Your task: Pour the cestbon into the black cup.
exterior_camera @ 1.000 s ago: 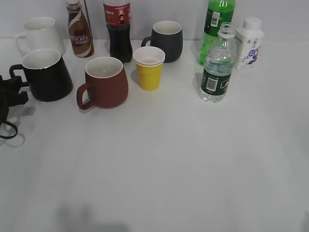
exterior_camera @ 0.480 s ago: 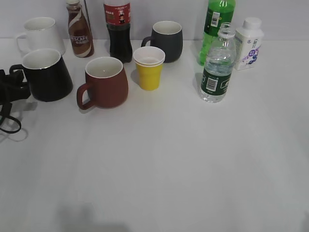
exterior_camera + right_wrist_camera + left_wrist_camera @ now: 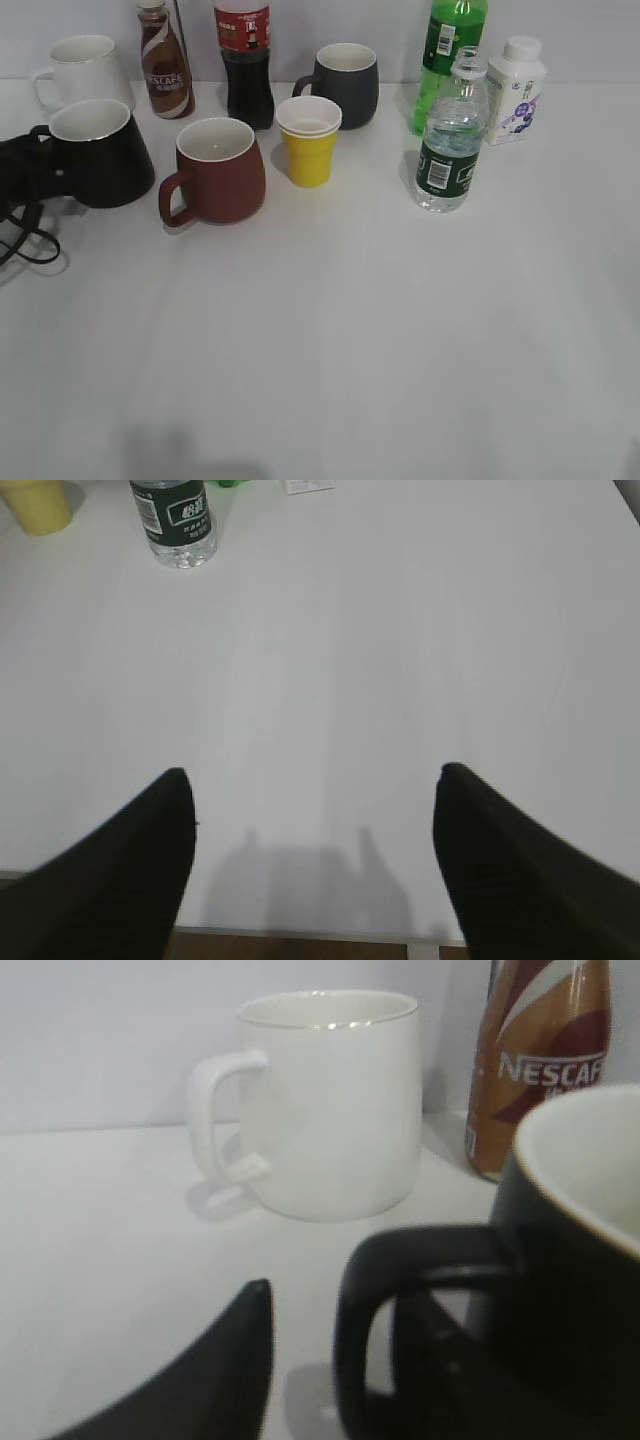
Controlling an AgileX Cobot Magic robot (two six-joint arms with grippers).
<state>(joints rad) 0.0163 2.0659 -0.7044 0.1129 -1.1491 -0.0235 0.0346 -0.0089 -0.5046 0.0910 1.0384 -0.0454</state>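
The black cup (image 3: 100,153) is seen at the left edge of the white table (image 3: 350,330), just left of the brown mug (image 3: 220,170) and in front of the white mug (image 3: 325,1100); the left gripper (image 3: 25,180) is placed at its handle, one finger (image 3: 200,1380) showing beside the loop, though whether it grips cannot be told; the cestbon (image 3: 450,135) is stood upright, uncapped, on the right, before the green soda bottle (image 3: 448,50); the right gripper (image 3: 310,865) is held spread wide over bare table, well apart from the cestbon.
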